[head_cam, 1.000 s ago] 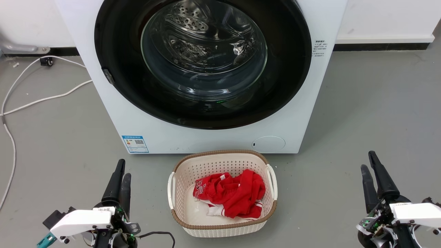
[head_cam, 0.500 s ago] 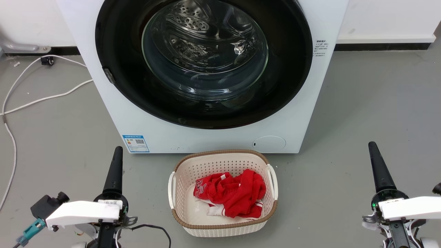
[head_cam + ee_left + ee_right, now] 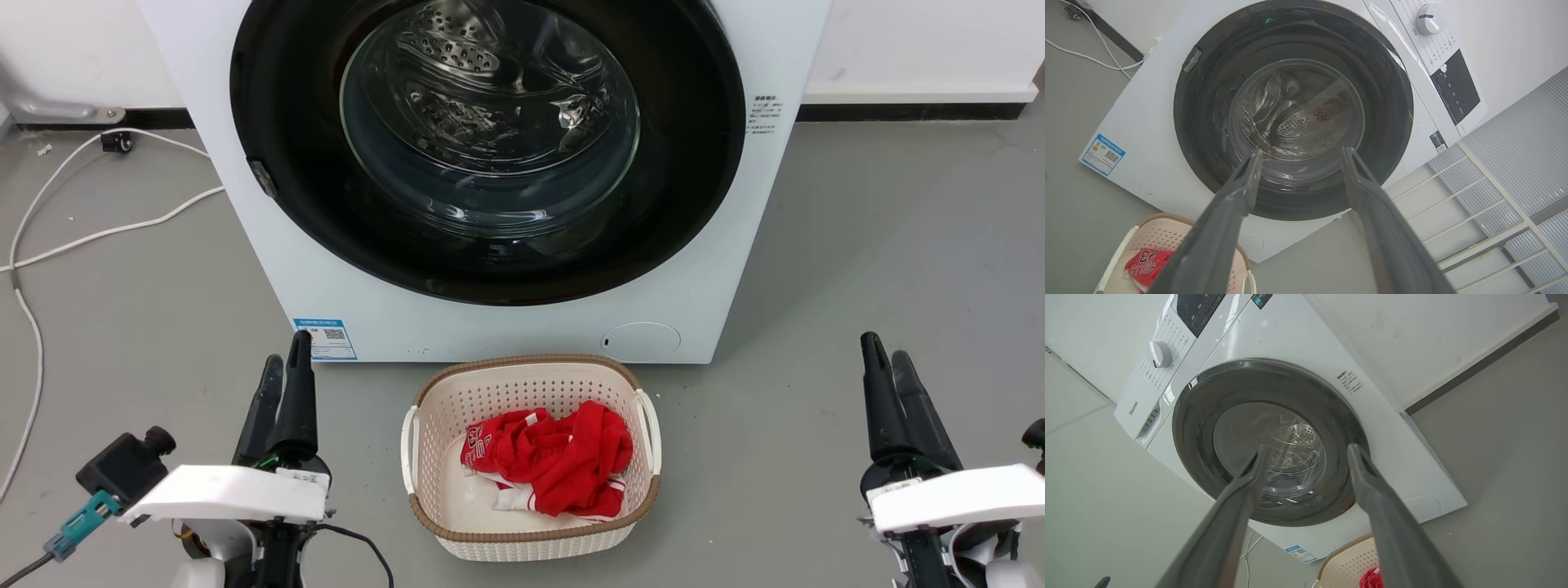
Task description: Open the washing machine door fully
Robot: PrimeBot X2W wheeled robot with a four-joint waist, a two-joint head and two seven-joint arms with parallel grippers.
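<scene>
Floor [image 3: 857, 245]: washing machine door [image 3: 490, 139] shut; left gripper [image 3: 288, 349], right gripper [image 3: 884, 347] rolled.

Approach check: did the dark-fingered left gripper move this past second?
Yes: the left gripper went up the head view; its tip now overlaps the blue label sticker, previously below it.

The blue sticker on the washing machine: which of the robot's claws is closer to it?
Left. The left gripper points up right beside the blue sticker in the head view; the right gripper is far off, on the other side of the basket.
</scene>
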